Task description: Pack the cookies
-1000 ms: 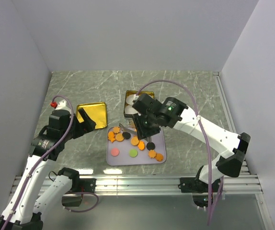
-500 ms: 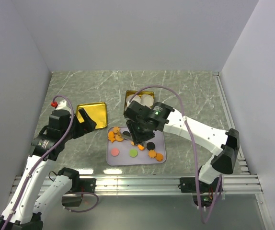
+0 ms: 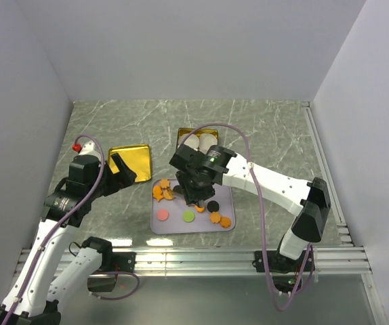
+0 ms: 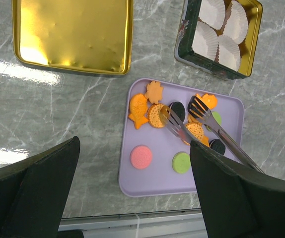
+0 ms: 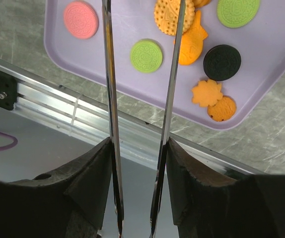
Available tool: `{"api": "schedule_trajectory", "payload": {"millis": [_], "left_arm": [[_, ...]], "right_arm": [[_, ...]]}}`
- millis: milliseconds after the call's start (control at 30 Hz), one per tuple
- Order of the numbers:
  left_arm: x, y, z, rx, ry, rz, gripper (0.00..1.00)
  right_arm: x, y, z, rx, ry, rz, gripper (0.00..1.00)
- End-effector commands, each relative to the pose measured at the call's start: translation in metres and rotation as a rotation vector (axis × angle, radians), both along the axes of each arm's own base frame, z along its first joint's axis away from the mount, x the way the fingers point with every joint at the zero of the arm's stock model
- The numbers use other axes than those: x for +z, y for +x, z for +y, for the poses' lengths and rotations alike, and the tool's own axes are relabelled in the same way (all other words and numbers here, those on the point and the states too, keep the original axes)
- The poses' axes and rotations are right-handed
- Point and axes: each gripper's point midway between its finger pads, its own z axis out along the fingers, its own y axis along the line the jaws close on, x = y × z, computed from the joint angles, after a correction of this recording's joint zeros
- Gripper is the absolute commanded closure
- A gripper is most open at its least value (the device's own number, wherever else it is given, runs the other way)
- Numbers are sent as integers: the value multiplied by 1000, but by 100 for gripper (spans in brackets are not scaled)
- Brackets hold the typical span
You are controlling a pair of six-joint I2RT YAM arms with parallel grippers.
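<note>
Cookies (image 4: 137, 110) lie scattered on a lavender tray (image 3: 174, 225) at the middle of the marble-patterned table (image 4: 58, 114), and every one in sight is on that tray. In the top view, a cluster of orange pieces sits at the tray's 10 to 11 o'clock. A pink disc (image 4: 141, 156) is at 8 o'clock, a green one (image 4: 181, 162) at 6 o'clock, and a black disc with more orange pieces lies toward 4 o'clock.

A gold tin (image 3: 181, 139) stands just beyond the tray at its 12 o'clock, with white paper cups (image 4: 214, 12) inside. A flat gold lid (image 4: 73, 34) lies at the tray's 10 o'clock, apart from both.

The right gripper (image 5: 139, 148) hangs over the tray's middle with its fingers pressed against the two arms of a pair of metal tongs (image 5: 107, 74), which it holds pointing down at the tray. The tong arms stand partly spread. In the left wrist view their toothed tips are over the cookies at the tray's 12 o'clock, with another black disc (image 4: 177, 108) between them. Whether the tips touch any cookie I cannot tell.

The left gripper (image 4: 135, 148) hovers at the tray's 9 o'clock, near the lid. Its fingers are spread wide with nothing between them.
</note>
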Motion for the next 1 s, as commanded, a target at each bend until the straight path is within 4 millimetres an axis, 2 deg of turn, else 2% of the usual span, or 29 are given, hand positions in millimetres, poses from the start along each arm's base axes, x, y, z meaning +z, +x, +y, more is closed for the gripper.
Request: {"api": "schedule_trajectory", "payload": {"millis": [0,233,567,767,800,867,900,967], "left_arm": [[6,3,-3,-23,-3,-35,2],[6,3,-3,-25,-3,-35,2],[5,3,-3,-25,-2,-32,3],[6,4,-2,-9,-6,-38,3],[6,4,-1,-4,-5,-38,3],[7,4,1,4,-4,-42,3],[8,3,0,3,-4,-43,3],[8,4,2,18,-5,-47,2]], "right_arm": [[3,3,11,-11,43,-12,48],[-6,-2,17,-9,60,21,52],[-1,-2,17,-13,75,20,58],[21,7,20,-3,80,-30,59],[35,12,25,2,104,-57,59],[43,19,20,16,72,-81,59],[59,24,26,23,102,-105,59],[67,35,25,36,86,-125,60]]}}
